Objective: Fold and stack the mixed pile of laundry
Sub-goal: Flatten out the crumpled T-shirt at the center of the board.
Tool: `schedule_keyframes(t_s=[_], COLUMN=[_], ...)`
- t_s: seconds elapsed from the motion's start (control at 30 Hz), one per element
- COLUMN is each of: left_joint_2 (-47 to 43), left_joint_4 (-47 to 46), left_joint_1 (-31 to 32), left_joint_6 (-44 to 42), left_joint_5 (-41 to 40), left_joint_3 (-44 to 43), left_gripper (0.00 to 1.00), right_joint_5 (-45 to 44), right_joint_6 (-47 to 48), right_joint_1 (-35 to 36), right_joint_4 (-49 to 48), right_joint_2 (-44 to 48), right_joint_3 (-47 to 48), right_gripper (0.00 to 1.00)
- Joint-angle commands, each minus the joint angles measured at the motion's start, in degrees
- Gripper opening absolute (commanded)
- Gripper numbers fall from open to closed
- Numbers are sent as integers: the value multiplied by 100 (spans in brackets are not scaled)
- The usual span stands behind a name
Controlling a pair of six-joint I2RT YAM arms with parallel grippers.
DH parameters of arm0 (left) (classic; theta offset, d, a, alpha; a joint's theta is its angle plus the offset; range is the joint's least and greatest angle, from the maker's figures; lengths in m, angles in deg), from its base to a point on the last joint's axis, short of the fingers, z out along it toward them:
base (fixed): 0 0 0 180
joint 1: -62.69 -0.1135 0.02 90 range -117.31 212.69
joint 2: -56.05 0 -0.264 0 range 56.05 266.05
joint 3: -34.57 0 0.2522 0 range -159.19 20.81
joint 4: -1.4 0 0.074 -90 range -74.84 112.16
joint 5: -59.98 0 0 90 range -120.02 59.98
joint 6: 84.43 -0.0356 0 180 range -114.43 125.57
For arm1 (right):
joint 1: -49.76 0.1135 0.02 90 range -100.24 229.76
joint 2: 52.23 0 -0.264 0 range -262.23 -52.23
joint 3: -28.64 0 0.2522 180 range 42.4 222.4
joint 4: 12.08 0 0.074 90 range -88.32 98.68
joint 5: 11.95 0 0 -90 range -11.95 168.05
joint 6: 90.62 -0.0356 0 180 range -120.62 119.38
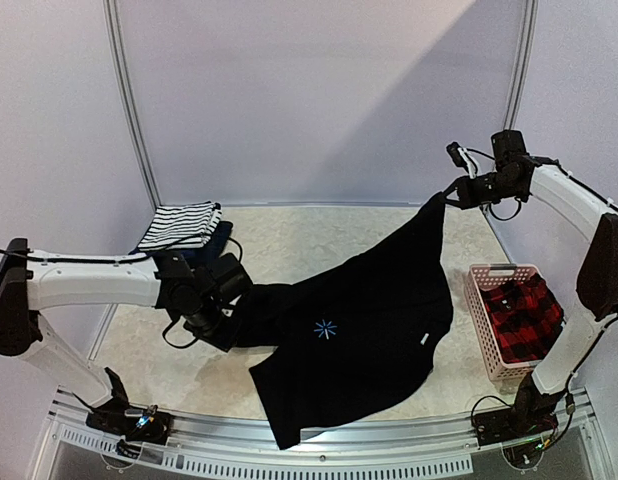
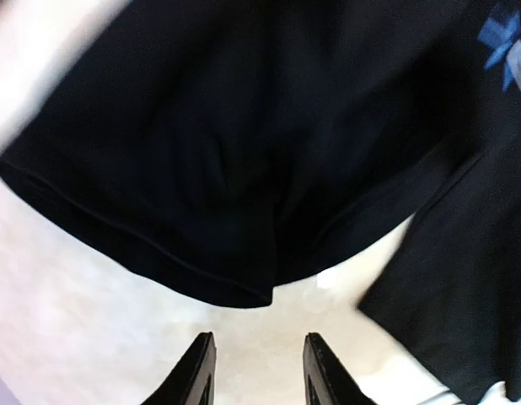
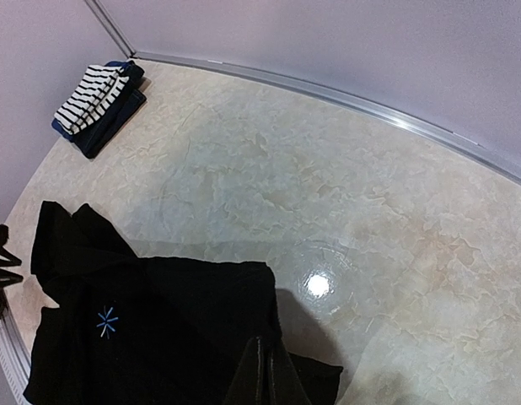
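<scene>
Right gripper (image 1: pixel 452 196) was pinched shut on 1 corner of the black shirt (image 1: pixel 369 330), raised high at far right. The rest draped onto the table (image 1: pixel 319 235), star mark (image 1: pixel 325 329) up. Left gripper (image 2: pixel 256 359) was half-parted and empty, low, just short of the sleeve hem (image 2: pixel 201 287). Striped top (image 1: pixel 179 224) sat folded on the navy piece (image 1: pixel 223 238); plaid shirt (image 1: pixel 519 315) was in the basket (image 1: pixel 479 290). Likely best: left pinches both hem layers, then the 2 arms pull taut.
</scene>
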Motion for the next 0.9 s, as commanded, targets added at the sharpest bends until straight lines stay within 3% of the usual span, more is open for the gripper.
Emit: schedule_keyframes(t_s=[0.0,0.17,0.3,0.47,0.87], left_joint_2=[-350,-154,381,568,929], left_joint_4=[768,976,1226,974,911], left_joint_1=[-310,-863,-1085,-1014,-630], left_joint_6=[-402,-1146,-1138,-821,-495], left_joint_5=[-614,-594,-388,281,490], left_joint_3=[-955,-1497,-1690,-1456,-1287], left_gripper=[36,36,38,40,41], right_joint_5=[120,162,218,230,283], right_joint_6=[119,152,159,181,199], right_joint_1=[-1,0,-1,-1,-1], right_joint_4=[-139,-164,-162,-179,-170], right_joint_2=[218,322,343,341,222], right_joint_3=[-205,-320,-347,-374,-391], right_gripper=[0,0,0,0,0])
